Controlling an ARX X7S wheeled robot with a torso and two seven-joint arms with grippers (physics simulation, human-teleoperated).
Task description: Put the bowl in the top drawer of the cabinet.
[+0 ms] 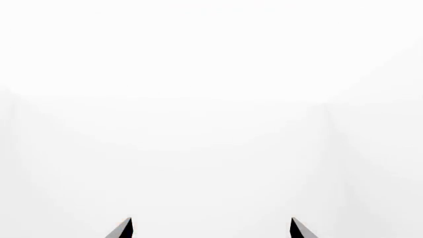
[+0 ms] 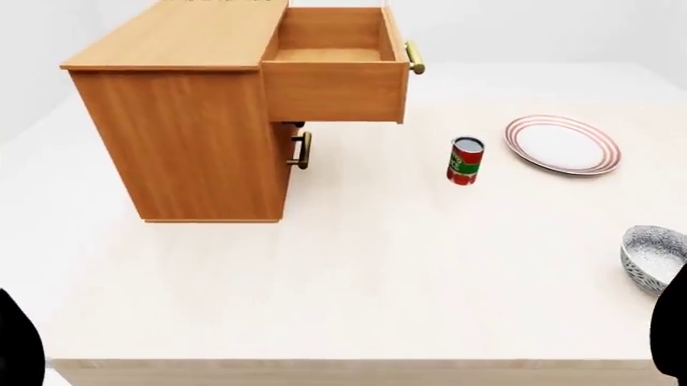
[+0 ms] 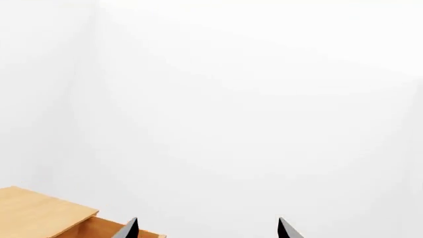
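Observation:
The bowl (image 2: 654, 253), patterned blue-grey outside, sits on the table near its right edge, partly cut off by a dark arm part at the frame's corner. The cabinet (image 2: 183, 121) stands at the back left, and its top drawer (image 2: 335, 64) is pulled out and shows a bare wooden inside. My left gripper (image 1: 211, 229) is open, with only white wall before its fingertips. My right gripper (image 3: 207, 229) is open too, with nothing between its tips; the cabinet's top (image 3: 39, 210) shows low in that view.
A red can (image 2: 465, 161) stands upright mid-table, right of the drawer. A white plate with red rim rings (image 2: 562, 145) lies at the back right. The lower drawer's brass handle (image 2: 305, 150) sits under the open one. The table's front edge (image 2: 355, 363) runs close to me.

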